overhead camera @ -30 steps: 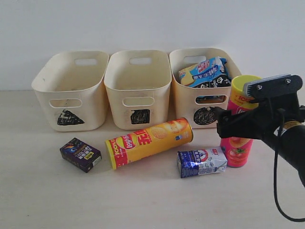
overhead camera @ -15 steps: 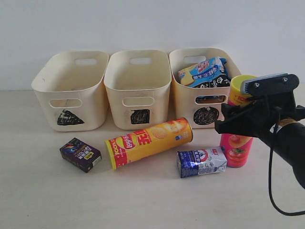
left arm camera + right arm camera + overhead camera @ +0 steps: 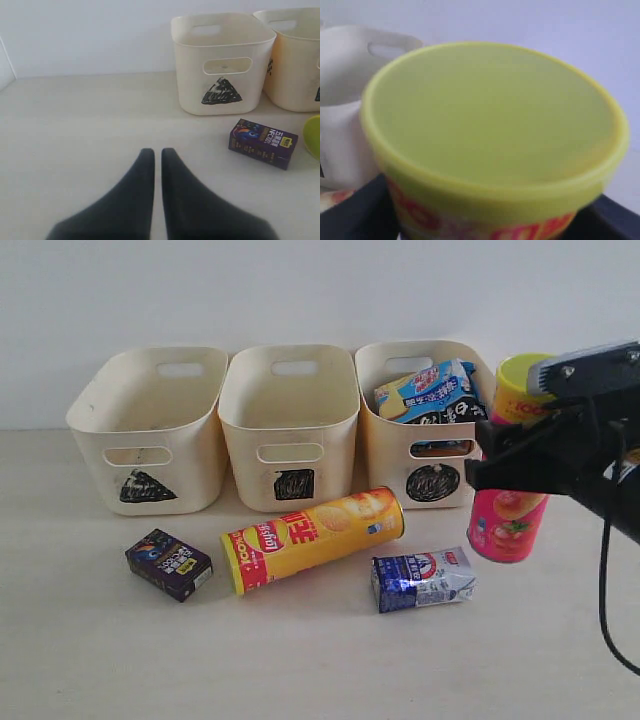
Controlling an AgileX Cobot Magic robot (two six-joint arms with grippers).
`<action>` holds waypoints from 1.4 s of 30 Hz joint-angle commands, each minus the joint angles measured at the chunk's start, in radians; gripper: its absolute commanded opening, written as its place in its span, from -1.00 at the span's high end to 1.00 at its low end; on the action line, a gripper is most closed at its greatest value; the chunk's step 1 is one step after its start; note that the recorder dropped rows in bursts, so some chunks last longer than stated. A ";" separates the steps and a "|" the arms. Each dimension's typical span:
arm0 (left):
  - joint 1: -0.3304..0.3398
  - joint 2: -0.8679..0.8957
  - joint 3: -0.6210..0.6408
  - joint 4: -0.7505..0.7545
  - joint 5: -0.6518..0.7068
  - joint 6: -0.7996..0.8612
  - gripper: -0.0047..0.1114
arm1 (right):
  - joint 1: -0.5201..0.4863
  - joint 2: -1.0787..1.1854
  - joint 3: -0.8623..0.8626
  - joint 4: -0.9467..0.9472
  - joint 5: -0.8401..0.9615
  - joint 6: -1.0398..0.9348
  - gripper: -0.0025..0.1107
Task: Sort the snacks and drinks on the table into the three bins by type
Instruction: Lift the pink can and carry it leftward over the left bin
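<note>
Black jaws of the right gripper (image 3: 512,458) clamped the pink chip tube (image 3: 508,525) near its top, tilted just beside the right wall of the circle bin (image 3: 385,440). Bare table (image 3: 300,660) lay open in front. The left gripper (image 3: 157,156) was pressed closed, apart from the purple carton (image 3: 262,143).

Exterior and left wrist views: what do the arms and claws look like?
The right claw is black with a grey plate bolted on top; a thin black cable loops under its black arm. The left claw shows two dark, tapering fingers.
</note>
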 commanded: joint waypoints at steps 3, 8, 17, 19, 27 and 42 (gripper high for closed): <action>0.001 -0.004 -0.003 -0.001 -0.007 -0.009 0.84 | 0.004 -0.206 -0.052 -0.028 0.168 0.042 0.96; 0.001 -0.004 -0.003 -0.001 -0.007 -0.009 0.84 | 0.109 -0.209 -0.180 -0.067 0.276 0.069 0.96; 0.001 -0.004 -0.003 -0.001 -0.007 -0.009 0.84 | 0.314 -0.051 -0.374 -0.067 0.276 0.067 0.96; 0.001 -0.004 -0.003 -0.001 -0.007 -0.009 0.84 | 0.350 0.000 -0.424 -0.067 0.263 0.067 0.96; 0.001 -0.004 -0.003 -0.001 -0.007 -0.009 0.84 | 0.424 0.193 -0.640 -0.066 0.263 0.067 0.96; 0.001 -0.004 -0.003 -0.001 -0.007 -0.009 0.84 | 0.443 0.509 -1.011 -0.070 0.223 0.043 0.96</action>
